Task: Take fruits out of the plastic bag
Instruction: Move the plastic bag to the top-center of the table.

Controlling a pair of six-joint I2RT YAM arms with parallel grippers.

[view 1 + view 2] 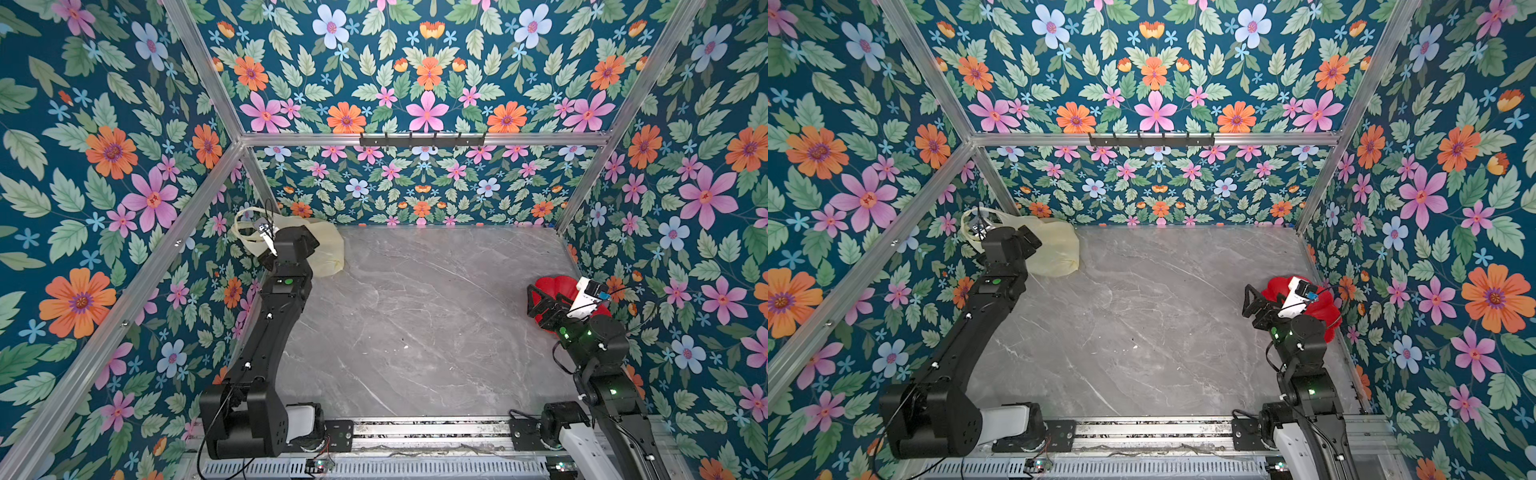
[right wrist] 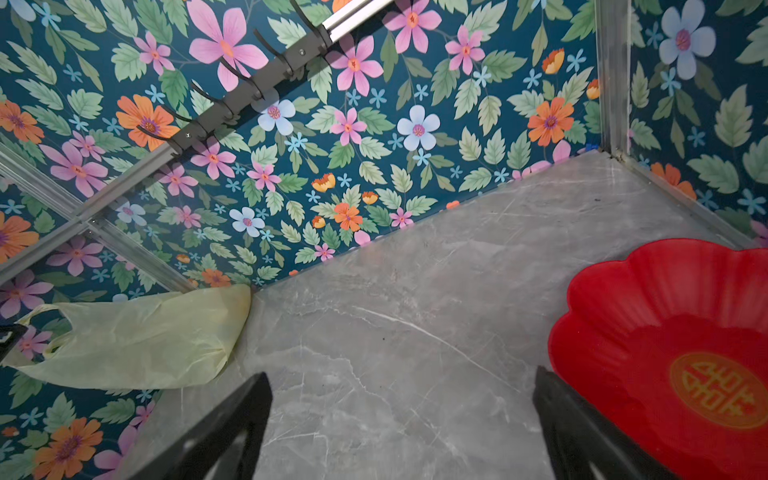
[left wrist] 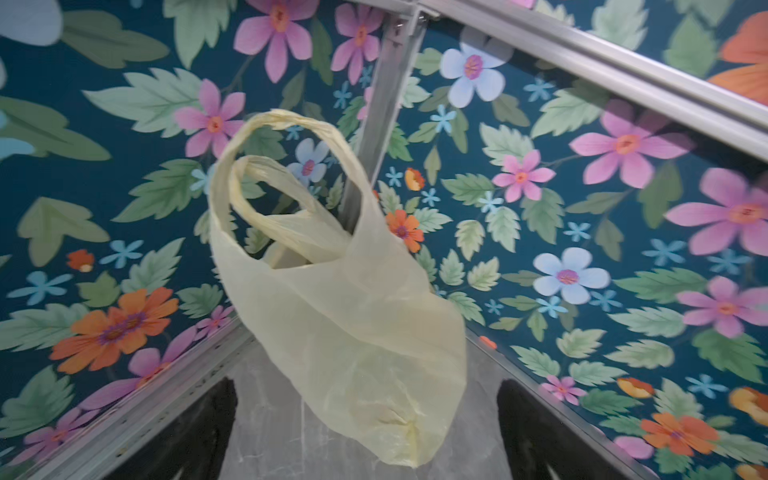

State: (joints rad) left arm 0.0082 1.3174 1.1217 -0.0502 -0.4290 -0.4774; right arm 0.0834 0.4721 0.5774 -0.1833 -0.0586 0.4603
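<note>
Over to the far left corner of the grey marble-look tabletop (image 1: 415, 316), where the thin pale yellow translucent plastic bag (image 1: 328, 249) sits slumped against the floral wall, visible in both top views. Its two loop handles (image 3: 291, 120) stand up towards the corner post, and what's inside cannot be made out through the plastic. The left gripper (image 3: 365, 386) is right on it, fingers spread wide with the bag's lower end showing between them in the wrist view; whether they touch it is hard to call. Across the table at the right edge, the right gripper (image 2: 401, 374) is spread wide too, holding nothing, at the left rim of the red flower-shaped plastic dish (image 2: 665, 291), well apart from the bag.
</note>
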